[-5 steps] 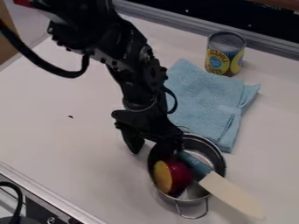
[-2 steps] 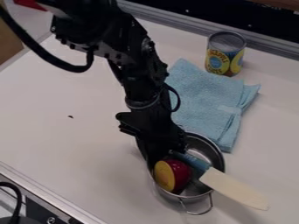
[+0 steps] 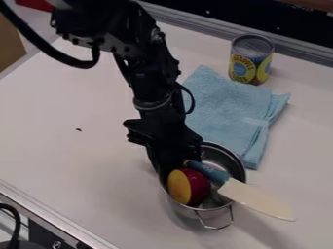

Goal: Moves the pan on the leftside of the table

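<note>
Dark speck: a tiny dark speck (image 3: 79, 130) lies on the pale tabletop (image 3: 58, 155), left of the arm, just where it was.
Arm: the black robot arm (image 3: 151, 87) slants down from the upper left; its lower part sits slightly farther left than in the frame before.
Gripper: the black two-finger gripper (image 3: 172, 168) is at the left side of the pan, its fingers brought together on the wall, clamping it; in the first frame they stood apart, one well outside the rim.
Fruit: the round red toy fruit with a flat yellow face (image 3: 189, 186) rests inside the pan beside the gripper, having shifted along with it.
Pan: the small round silver metal pan (image 3: 231, 158), with a thin wire handle nearest the camera, sits right of the gripper, near the towel; it has moved slightly up the view and a little left since the frame before.
Towel: the folded light-blue cloth towel (image 3: 228, 107) lies unchanged beyond the pan.
Utensil: the blue-handled utensil with a flat cream blade (image 3: 260, 199) leans out over the pan's right rim; its blade tip is higher in the view now.
Can: the yellow-and-blue labelled metal can (image 3: 251, 61) stands upright at the towel's far edge, unmoved.
</note>
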`<state>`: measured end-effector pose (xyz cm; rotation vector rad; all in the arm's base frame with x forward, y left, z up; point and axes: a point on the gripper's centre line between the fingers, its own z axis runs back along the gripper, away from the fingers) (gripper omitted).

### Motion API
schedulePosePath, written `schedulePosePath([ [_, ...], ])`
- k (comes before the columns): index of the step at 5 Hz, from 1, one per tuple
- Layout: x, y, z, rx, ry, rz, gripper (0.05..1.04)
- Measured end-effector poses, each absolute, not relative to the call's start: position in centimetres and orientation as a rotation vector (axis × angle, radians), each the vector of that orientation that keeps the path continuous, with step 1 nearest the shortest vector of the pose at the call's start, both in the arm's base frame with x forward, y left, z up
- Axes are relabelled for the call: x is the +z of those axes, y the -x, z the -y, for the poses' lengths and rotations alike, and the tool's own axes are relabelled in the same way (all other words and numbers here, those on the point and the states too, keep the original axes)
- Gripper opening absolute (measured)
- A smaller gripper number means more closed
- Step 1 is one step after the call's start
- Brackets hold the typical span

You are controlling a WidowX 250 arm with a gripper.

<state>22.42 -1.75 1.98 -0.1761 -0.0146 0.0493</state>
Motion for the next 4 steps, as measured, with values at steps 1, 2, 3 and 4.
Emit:
schedulePosePath([
  [1, 4.4, -23.7, -0.1, 0.118, 0.178, 0.072, 0.056],
  [2, 5.2, -24.7, -2.9, 0.216, 0.156, 0.111, 0.056],
  [3, 6.4, -26.3, -6.4, 0.291, 0.167, 0.179, 0.056],
  [4, 7.0, -27.6, -9.9, 0.377, 0.183, 0.167, 0.056],
])
